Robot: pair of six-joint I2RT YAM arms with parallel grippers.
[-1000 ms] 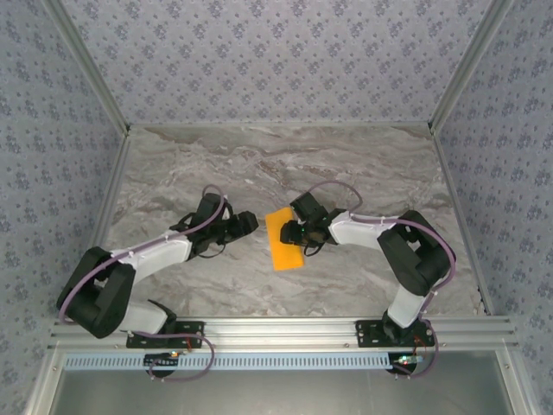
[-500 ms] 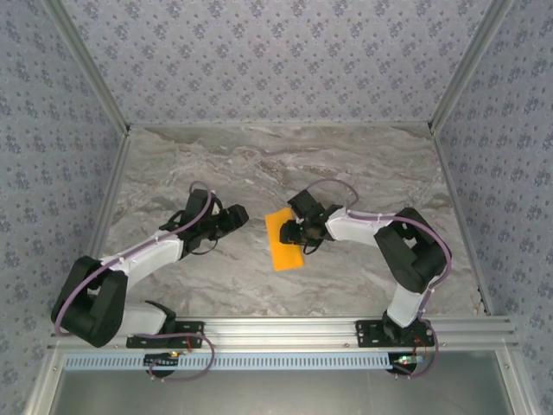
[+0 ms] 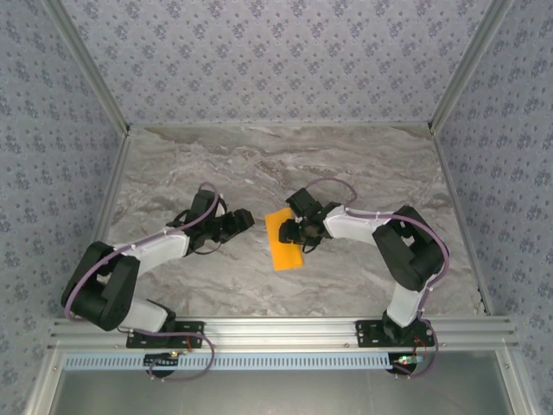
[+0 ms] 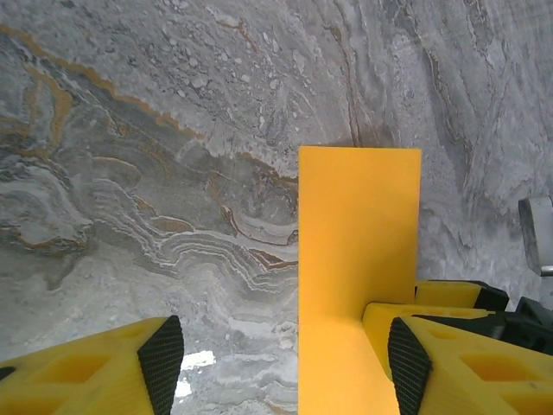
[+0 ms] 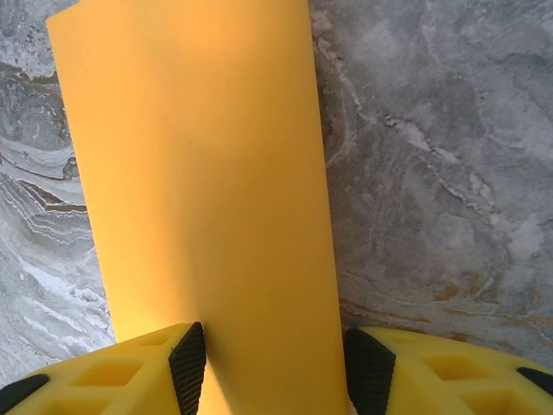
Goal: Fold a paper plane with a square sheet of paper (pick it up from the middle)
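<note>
Ideally the left gripper [image 3: 247,221], jaws wide, takes the folded square sheet of paper [image 3: 285,251] squarely by its edge while the right gripper [image 3: 294,232], jaws half-parted, steadies it mid-table [image 3: 216,156].

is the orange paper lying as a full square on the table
No, from above the paper is a narrow rectangle, clearly longer than wide.

The thin bright orange sheet of paper [image 3: 283,239] shows as a plain, unmarked narrow rectangle, longer than it is wide, with straight edges and square corners. It lies flat on the grey marbled tabletop [image 3: 259,164] near its middle, with its long sides slightly tilted in the top view.
</note>
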